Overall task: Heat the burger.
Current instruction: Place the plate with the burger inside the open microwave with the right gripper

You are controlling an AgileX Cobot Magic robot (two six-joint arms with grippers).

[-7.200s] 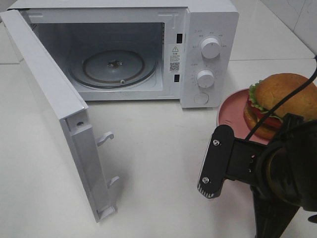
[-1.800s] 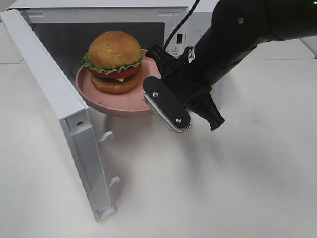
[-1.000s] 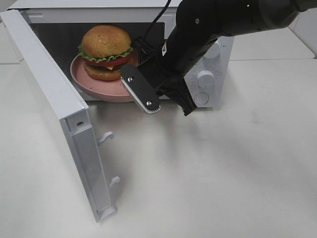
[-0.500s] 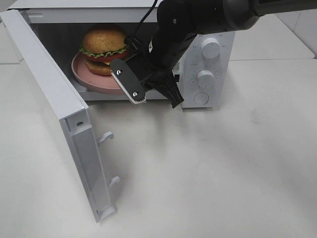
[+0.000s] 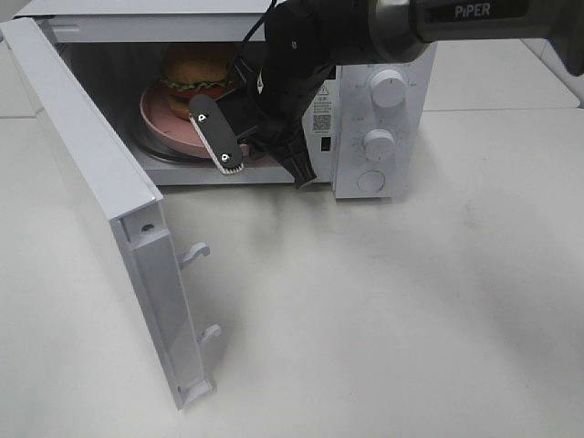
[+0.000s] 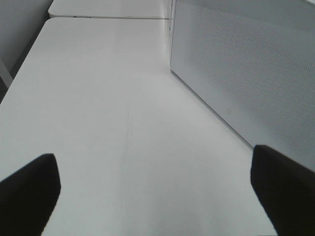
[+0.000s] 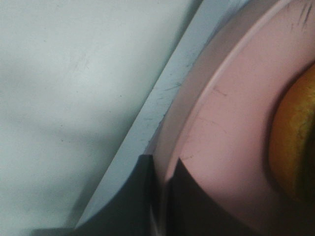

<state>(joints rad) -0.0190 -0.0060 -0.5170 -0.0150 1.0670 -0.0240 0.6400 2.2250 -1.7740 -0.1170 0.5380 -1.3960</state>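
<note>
Compared with half a second earlier, the right arm has carried its load deeper into the white countertop microwave oven [image 5: 383, 55]. The load now lies wholly inside the cavity rather than at its mouth.

Step in hand: placement. The small round burger with tan domed bun and green frill [image 5: 193, 68] sits on the round pink plate [image 5: 157, 114]. Both are within the cavity, at 11 o'clock in the overhead view. The right gripper [image 5: 205, 117] is clamped narrow on the plate's rim at about the plate's 4 o'clock. The wrist view shows that rim pinched between the dark fingertips [image 7: 140, 201]. Whether the plate already bears on the clear glass turntable [image 5: 173, 153] cannot be told, because the arm hides the near side.

Next move, as judged:
1. Lower until the plate rests flat on the turntable.
2. Release the rim, then withdraw toward 5 o'clock without dragging the rim.
3. Swing shut the hinged white door [image 5: 100, 182], which stands open toward 8 o'clock.
4. Turn a round white dial [image 5: 388, 89].

The left gripper [image 6: 152, 157] stands wide and holds nothing, above the bare white tabletop [image 6: 98, 98]. It is out of the overhead view.

Containers: the cavity holds the plate and burger, with nothing else seen. The plate holds only the burger.
</note>
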